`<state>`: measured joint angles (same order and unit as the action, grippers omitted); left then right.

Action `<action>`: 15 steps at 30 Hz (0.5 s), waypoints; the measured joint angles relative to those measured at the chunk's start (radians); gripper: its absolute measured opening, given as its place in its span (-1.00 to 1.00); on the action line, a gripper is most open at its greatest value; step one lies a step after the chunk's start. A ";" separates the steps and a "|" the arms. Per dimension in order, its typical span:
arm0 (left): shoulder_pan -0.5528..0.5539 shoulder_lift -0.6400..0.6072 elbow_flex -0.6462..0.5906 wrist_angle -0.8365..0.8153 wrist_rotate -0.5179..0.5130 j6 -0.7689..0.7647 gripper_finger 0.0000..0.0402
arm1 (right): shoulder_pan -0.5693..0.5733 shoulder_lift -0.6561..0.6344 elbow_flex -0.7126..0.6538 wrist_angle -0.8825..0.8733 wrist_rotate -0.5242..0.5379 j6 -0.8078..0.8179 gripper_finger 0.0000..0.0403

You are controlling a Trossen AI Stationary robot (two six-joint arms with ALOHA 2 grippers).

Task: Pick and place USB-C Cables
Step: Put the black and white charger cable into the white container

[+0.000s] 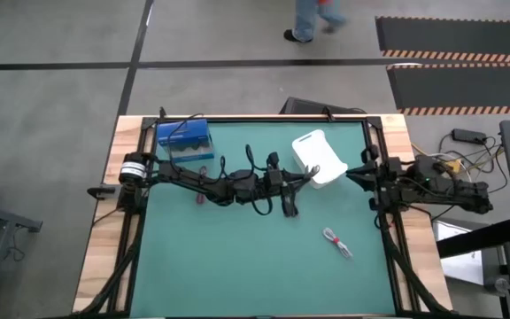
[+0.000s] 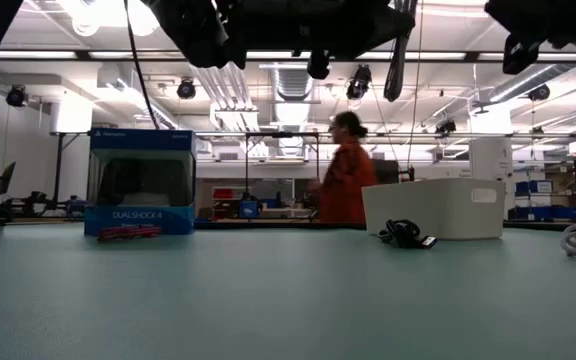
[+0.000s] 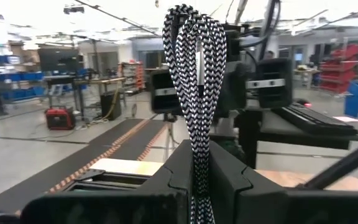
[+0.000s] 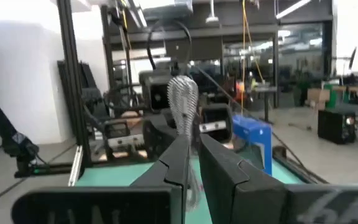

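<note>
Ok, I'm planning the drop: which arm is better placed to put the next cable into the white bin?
Probably the left. The left gripper is shut on the black-and-white braided cable, raised above the table near the white bin. The right gripper is moving by the table's right edge.

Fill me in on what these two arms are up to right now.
The left gripper is shut on a black-and-white braided cable, held up off the table. In the right wrist view the same cable stands up beyond the right gripper fingers. A red cable lies by the blue box, a black one beside the white bin, and a white-and-red one on the green mat.
</note>
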<state>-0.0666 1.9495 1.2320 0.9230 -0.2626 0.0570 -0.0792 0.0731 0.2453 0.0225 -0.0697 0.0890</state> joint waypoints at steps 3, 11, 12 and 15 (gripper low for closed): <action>0.000 0.000 0.000 0.001 0.034 0.000 -0.95 | 0.000 0.043 -0.002 0.030 0.019 0.003 -0.82; -0.001 0.000 0.000 0.001 0.101 0.000 -0.95 | 0.000 0.192 -0.002 0.144 0.018 0.031 -0.41; -0.001 0.000 0.000 0.001 0.102 0.000 -0.95 | 0.000 0.217 -0.002 0.170 0.019 0.032 -0.34; -0.001 0.000 0.000 0.001 0.102 0.000 -0.95 | 0.000 0.302 -0.002 0.275 0.012 0.027 -0.16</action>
<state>-0.0673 1.9495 1.2320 0.9245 -0.1608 0.0570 -0.0792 0.3752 0.2432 0.2979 -0.0576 0.1160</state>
